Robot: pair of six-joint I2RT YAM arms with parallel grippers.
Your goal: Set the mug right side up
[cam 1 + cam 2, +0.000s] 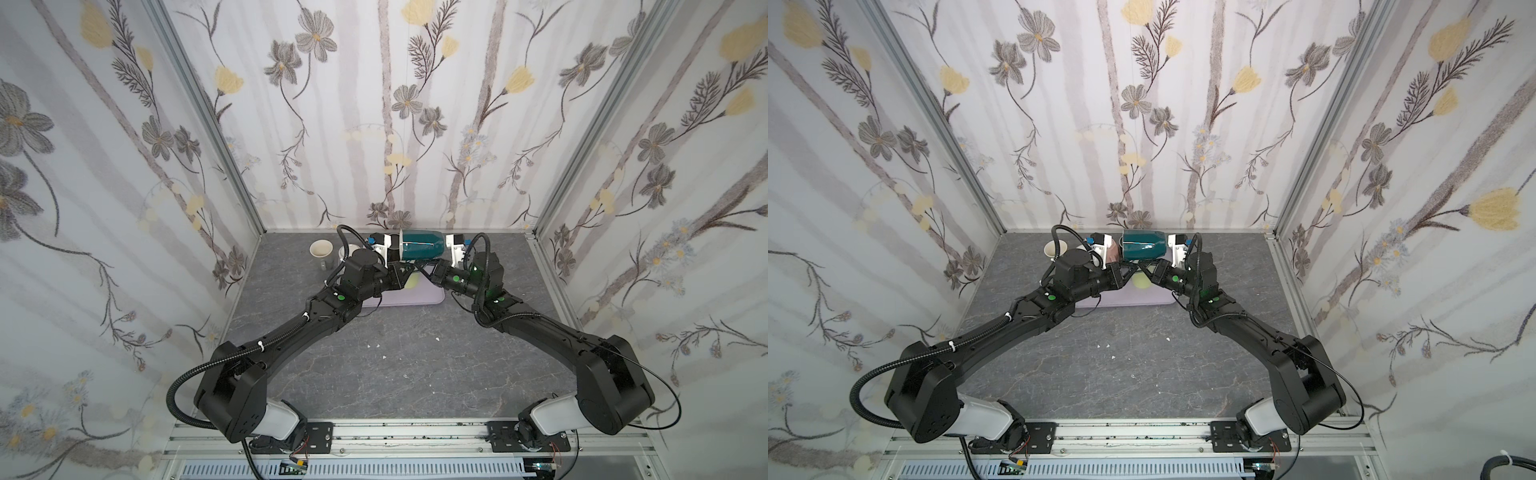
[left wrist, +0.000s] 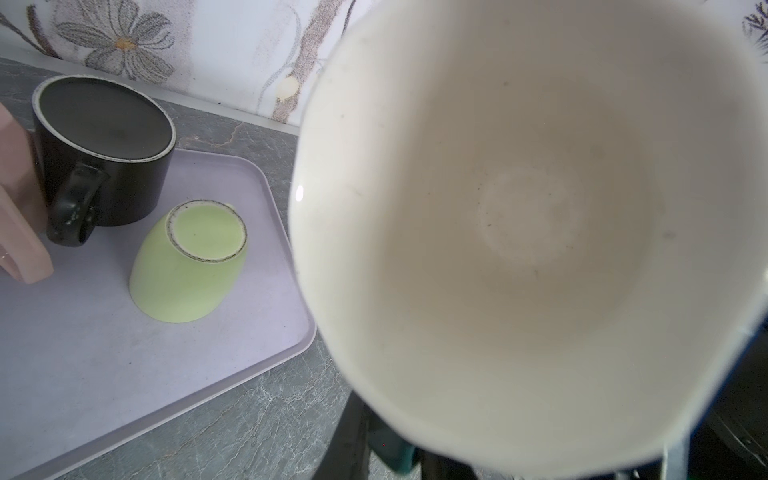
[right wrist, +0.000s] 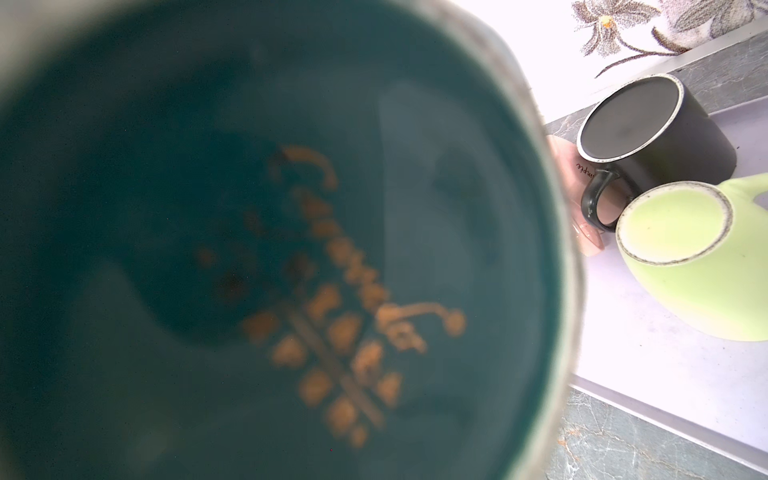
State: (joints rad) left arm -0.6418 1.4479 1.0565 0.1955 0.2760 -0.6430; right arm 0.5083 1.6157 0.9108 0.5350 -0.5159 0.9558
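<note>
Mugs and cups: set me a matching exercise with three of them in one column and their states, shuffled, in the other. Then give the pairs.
1. teal mug
2. black mug
3. cream cup

A. upside down on the tray
B. upright on the table, off the tray
C. on its side, up in the air

Pairs: 1-C, 2-A, 3-B.

Walls: three sides, pale wallpaper, grey and yellow flowers, dark stems, faded vertical stripes.
Corner posts: bare aluminium, two, at back corners.
Surface: grey marble-look sheet, pale veins, few white flecks.
Front rail: slotted aluminium.
Light: even, soft, faint shadows.
</note>
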